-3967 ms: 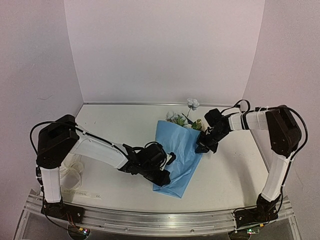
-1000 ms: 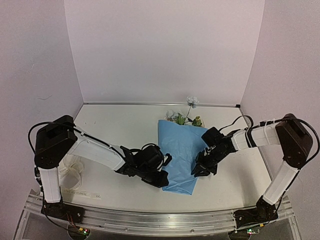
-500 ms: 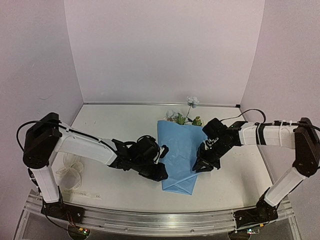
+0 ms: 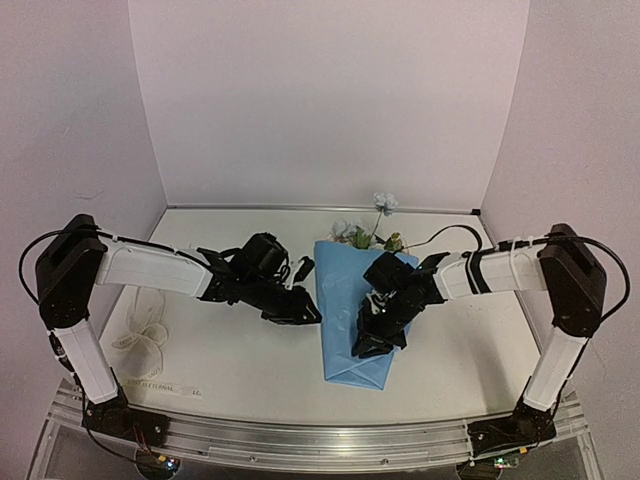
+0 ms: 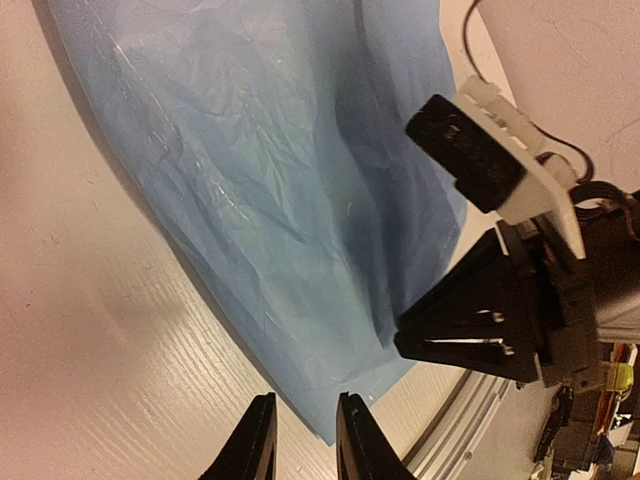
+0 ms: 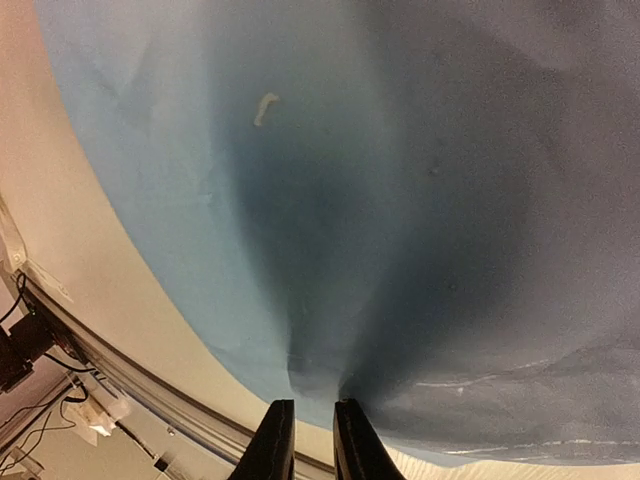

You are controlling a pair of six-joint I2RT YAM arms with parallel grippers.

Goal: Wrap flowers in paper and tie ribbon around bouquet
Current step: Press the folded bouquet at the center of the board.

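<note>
The bouquet lies near the table's middle as a blue paper (image 4: 342, 295) cone, its narrow end toward me. Flowers (image 4: 372, 236), pale blooms and green leaves, stick out of its far, wide end. My left gripper (image 4: 311, 314) is at the cone's left edge, narrowly open; in its wrist view the left gripper (image 5: 305, 438) frames bare table and the paper (image 5: 280, 200) tip beyond. My right gripper (image 4: 366, 344) lies over the cone's lower right and, as the right gripper (image 6: 313, 432), is narrowly open over the paper (image 6: 350, 200). The ribbon (image 4: 140, 336) lies in loose loops at the left.
A metal rail (image 4: 320, 442) runs along the near table edge, with a white label strip (image 4: 160, 388) just behind it. White walls close the back and both sides. In the left wrist view the right gripper (image 5: 490, 330) shows dark beside the cone's tip.
My left gripper let go of the paper, parted its jaws and drew back up and left. My right gripper moved left across the cone, leaving the paper's right edge about where it was.
</note>
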